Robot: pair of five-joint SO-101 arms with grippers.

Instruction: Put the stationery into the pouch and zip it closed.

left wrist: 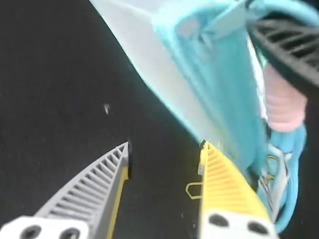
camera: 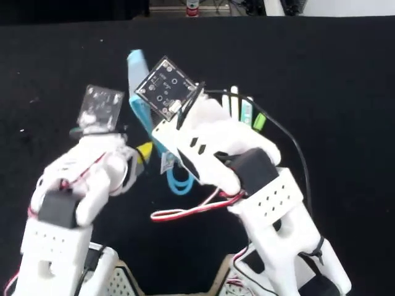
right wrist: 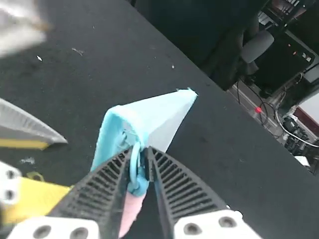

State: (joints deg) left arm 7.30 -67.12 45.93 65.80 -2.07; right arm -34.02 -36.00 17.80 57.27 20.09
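High view: light-blue fabric pouch (camera: 137, 68) running 11-to-5, right hand (right wrist: 140, 149) pinching its rim, left hand (left wrist: 164, 144) open at pouch's 9.

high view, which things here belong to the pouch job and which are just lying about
Part of the job:
- pouch, light blue, clamped by the right gripper
- pens on the table
- left gripper, open next to the pouch

Just lying about:
- chair and cables beyond the table
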